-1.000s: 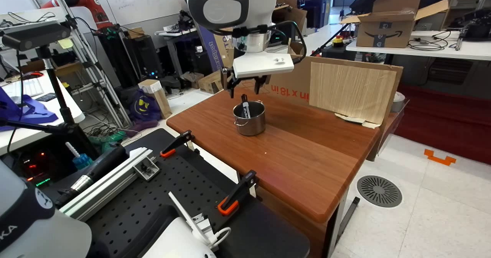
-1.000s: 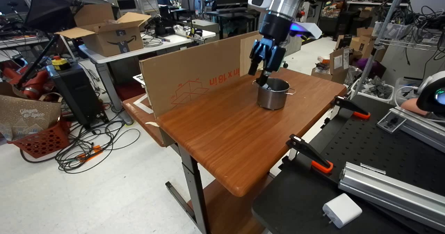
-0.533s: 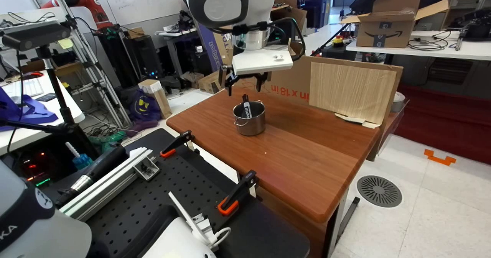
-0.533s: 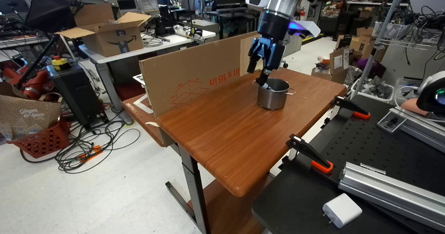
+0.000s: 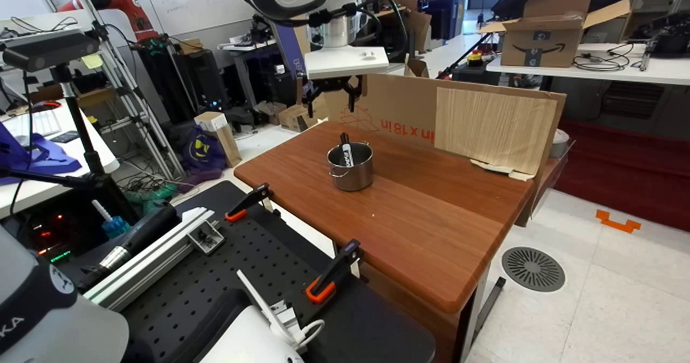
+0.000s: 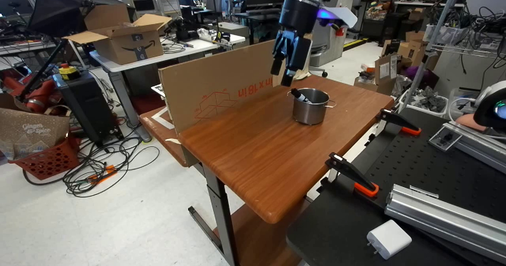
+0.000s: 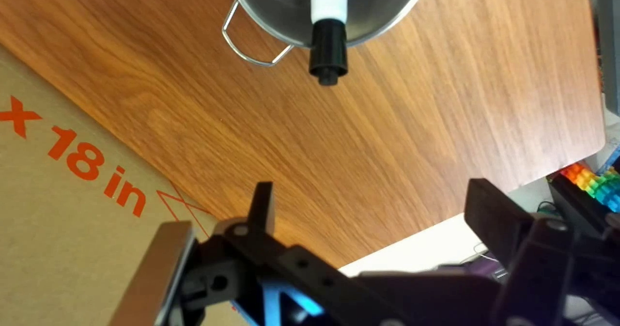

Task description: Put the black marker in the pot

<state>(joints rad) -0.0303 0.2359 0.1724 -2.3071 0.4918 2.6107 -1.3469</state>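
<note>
In both exterior views, the black marker (image 5: 347, 150) leans in the pot (image 5: 356, 178); the hand (image 5: 330, 112), spread, hangs above and left.

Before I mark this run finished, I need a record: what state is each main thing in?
Black marker: tilted in the pot, one end sticking out.
Pot: upright, lidless, on the table.
Gripper: open, holding nothing, clear of the marker.
Box with curved arrow: flaps open.
Cardboard panel: standing upright.
</note>
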